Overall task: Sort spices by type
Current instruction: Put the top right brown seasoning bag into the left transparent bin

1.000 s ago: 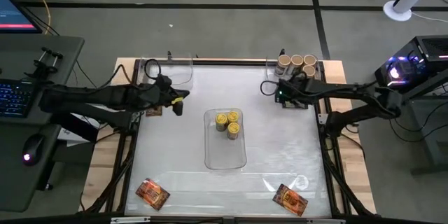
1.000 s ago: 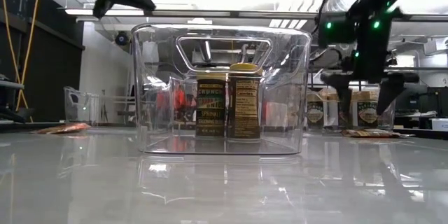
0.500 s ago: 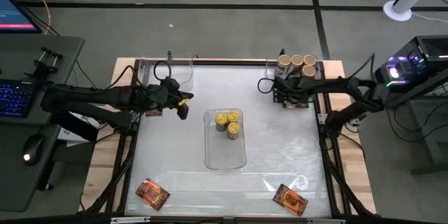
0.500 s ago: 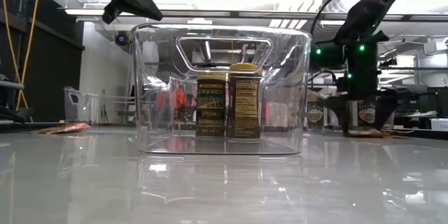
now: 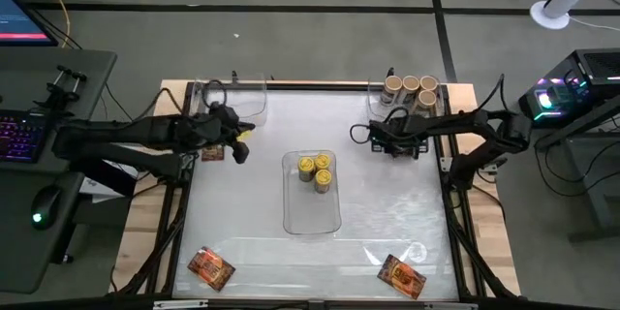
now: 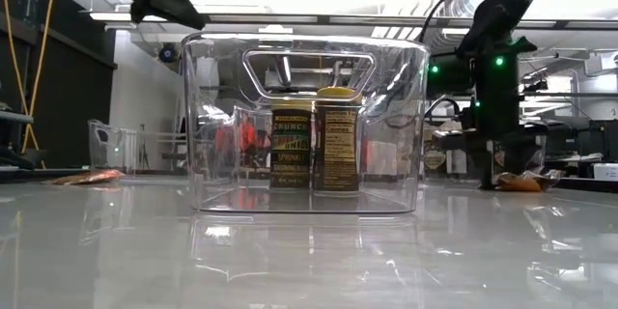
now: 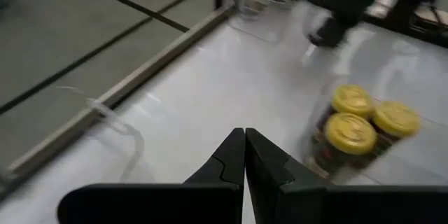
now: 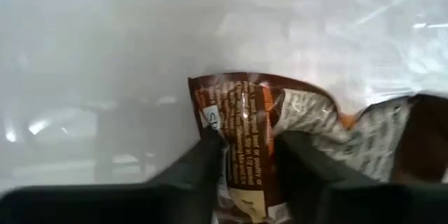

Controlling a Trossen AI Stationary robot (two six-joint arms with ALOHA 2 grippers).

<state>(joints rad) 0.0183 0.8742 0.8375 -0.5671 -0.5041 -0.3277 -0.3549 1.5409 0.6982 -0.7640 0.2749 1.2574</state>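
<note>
Lying between right gripper [image 8: 246, 155] fingers: packet [image 8: 280, 126]

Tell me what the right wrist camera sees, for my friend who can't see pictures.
The right gripper pinches a crinkled brown and orange foil spice packet between its two dark fingers, just above the shiny white table.
</note>
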